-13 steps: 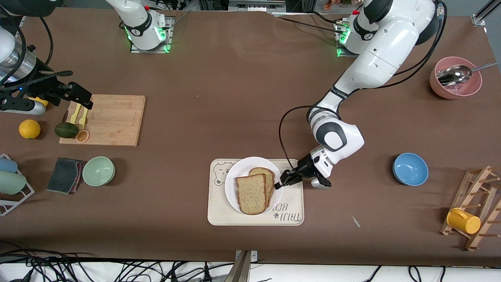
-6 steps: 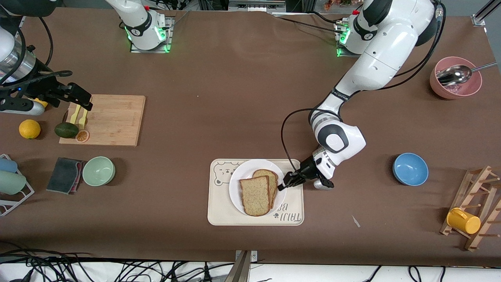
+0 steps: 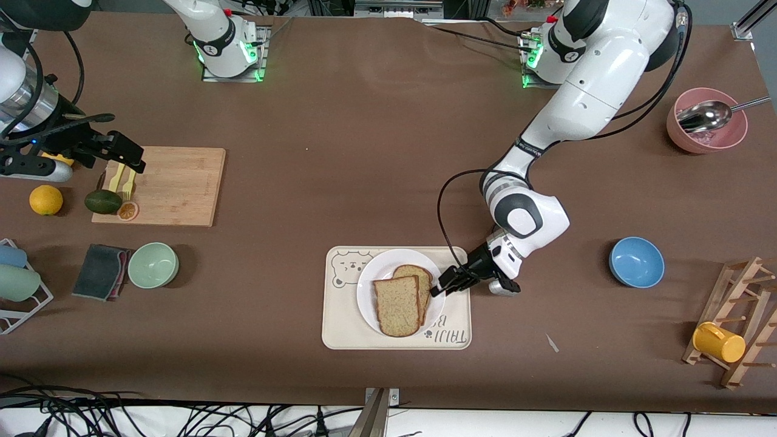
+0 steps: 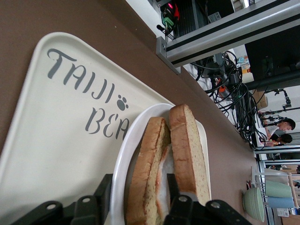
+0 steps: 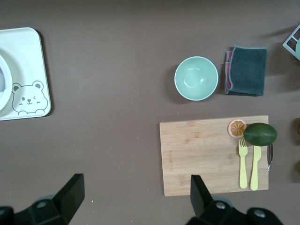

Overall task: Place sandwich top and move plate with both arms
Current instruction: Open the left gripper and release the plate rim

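Note:
The white plate (image 3: 368,284) sits on the cream bear tray (image 3: 340,332). The sandwich top (image 3: 397,305), a plain speckled slice, lies on the egg slice (image 3: 416,274), offset toward the front camera. My left gripper (image 3: 438,287) is at the plate's rim on the left arm's side. In the left wrist view, my left gripper (image 4: 138,190) has one finger under the plate rim (image 4: 121,159) and the other between the egg slice (image 4: 147,164) and the sandwich top (image 4: 187,145), now opening. My right gripper (image 3: 124,159) hangs open over the cutting board's edge, waiting; it also shows in the right wrist view (image 5: 136,197).
A cutting board (image 3: 176,185) holds a fork, a knife, an avocado (image 3: 103,201) and an orange slice. A green bowl (image 3: 153,264), cloth (image 3: 100,271) and lemon (image 3: 46,199) lie nearby. A blue bowl (image 3: 636,261), pink bowl (image 3: 707,130) and mug rack (image 3: 734,328) stand at the left arm's end.
The plate with both slices has slid a little across the tray toward the left arm's end, along with my left gripper. The right arm has barely moved.

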Robot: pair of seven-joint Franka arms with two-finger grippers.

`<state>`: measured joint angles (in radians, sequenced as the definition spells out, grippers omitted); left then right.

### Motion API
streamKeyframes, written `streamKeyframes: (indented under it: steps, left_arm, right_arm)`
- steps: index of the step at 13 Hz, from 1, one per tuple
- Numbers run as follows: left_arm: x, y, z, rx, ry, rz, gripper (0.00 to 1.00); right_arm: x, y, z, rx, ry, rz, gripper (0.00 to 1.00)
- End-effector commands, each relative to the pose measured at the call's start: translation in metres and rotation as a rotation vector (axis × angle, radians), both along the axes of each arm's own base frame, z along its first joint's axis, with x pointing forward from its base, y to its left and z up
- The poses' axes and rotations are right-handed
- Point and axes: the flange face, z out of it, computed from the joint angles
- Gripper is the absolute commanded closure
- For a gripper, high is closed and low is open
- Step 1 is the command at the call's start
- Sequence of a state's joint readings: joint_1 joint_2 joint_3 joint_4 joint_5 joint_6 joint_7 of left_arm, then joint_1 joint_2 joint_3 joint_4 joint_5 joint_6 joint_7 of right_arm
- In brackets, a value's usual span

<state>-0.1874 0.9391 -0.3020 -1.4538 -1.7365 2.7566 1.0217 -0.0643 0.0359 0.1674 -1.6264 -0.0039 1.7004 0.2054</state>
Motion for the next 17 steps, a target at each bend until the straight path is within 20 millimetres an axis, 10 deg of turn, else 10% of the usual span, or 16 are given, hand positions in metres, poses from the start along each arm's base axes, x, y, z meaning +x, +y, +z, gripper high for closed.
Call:
streamKeyframes:
  steps: [1,10,17]
  left_arm:
    - [0.008,-0.001,0.006,0.002,-0.008,0.000,0.25]
    - [0.036,0.020,0.061,0.063,0.065,-0.038,0.01]
    - [0.029,0.041,0.108,0.202,0.101,-0.134,0.01]
  right_arm:
    - [-0.002,0.003,0.001,0.000,-0.006,-0.002,0.00]
    - [0.004,0.002,0.000,-0.022,-0.034,0.001,0.00]
    - [0.003,0.014,0.002,-0.037,-0.040,-0.009,0.00]
